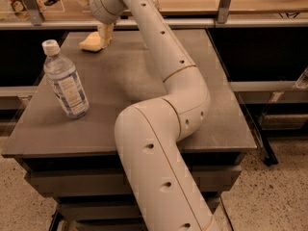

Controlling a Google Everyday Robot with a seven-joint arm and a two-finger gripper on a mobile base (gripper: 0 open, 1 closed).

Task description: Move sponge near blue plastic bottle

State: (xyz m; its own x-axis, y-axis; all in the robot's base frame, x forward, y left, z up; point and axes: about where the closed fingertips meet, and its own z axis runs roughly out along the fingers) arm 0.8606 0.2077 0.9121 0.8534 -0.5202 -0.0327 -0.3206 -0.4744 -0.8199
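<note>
The pale-yellow sponge point(92, 43) lies on the dark grey table point(125, 81) near its far left corner. My gripper point(104, 35) reaches down from the white arm at the sponge's right side, its fingers touching or just above the sponge. The blue plastic bottle point(65, 81), clear with a white cap and a blue-and-white label, stands upright near the table's left edge, well in front of the sponge.
My white arm point(163, 109) crosses the middle of the table from the front. A metal rail and a counter with small items point(29, 4) run behind the table. A speckled floor lies below at the right.
</note>
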